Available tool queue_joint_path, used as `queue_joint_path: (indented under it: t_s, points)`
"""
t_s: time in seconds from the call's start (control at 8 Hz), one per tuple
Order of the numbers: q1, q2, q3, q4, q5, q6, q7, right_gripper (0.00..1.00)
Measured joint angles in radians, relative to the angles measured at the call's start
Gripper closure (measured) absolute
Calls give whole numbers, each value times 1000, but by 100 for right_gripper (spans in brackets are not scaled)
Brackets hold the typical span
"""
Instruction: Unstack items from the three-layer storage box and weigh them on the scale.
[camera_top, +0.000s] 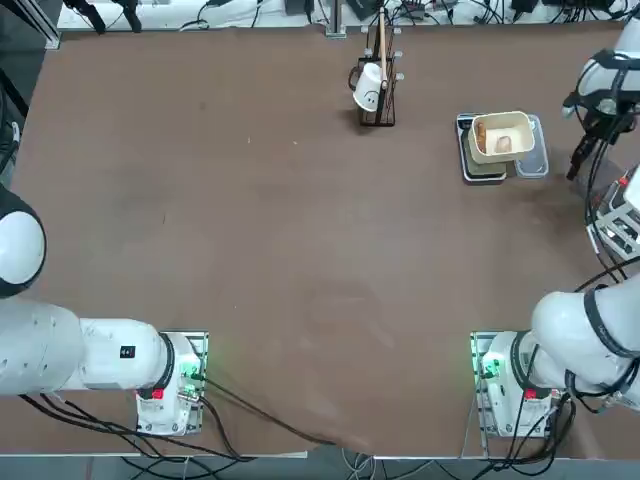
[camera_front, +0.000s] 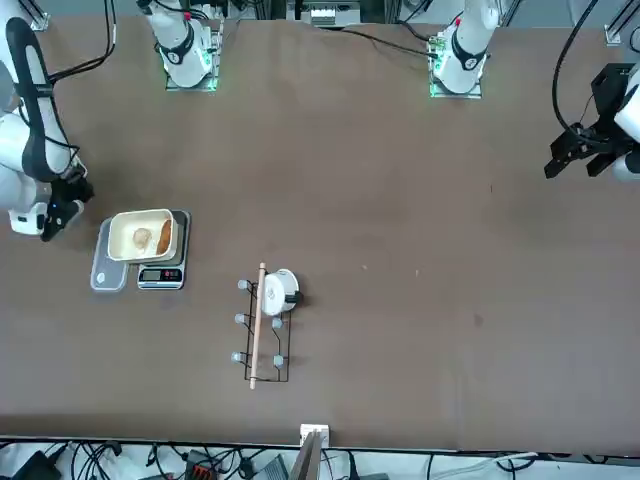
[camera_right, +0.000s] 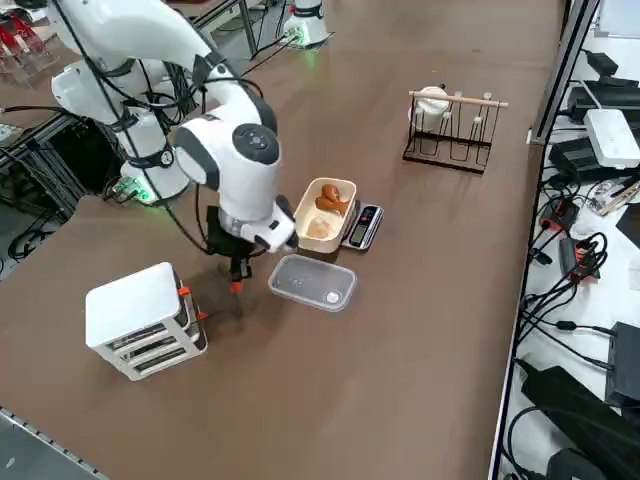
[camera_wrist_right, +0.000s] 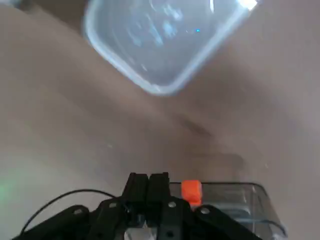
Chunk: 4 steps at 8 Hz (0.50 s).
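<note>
The right gripper is held pinched shut, apparently on a clear drawer's edge, between the three-layer storage box at its seven o'clock and the clear tray at its three o'clock. Two items are counted in the cream tub resting on the scale. One wire rack is left far beyond, across open tabletop.

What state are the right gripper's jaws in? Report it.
Shut. In the wrist view the right gripper has its two dark jaws pressed together with a clear drawer's edge between them, hanging over the bare table near the clear tray.
</note>
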<state>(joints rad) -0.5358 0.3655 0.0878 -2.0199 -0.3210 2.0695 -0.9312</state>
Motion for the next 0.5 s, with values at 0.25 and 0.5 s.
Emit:
queue_joint_path:
  t_s: [0.25,0.5]
  points:
    - [-61,0,-1,-3,-47,6,-35,98]
    - [-89,-3,-1,-10,-70,5,-38,98]
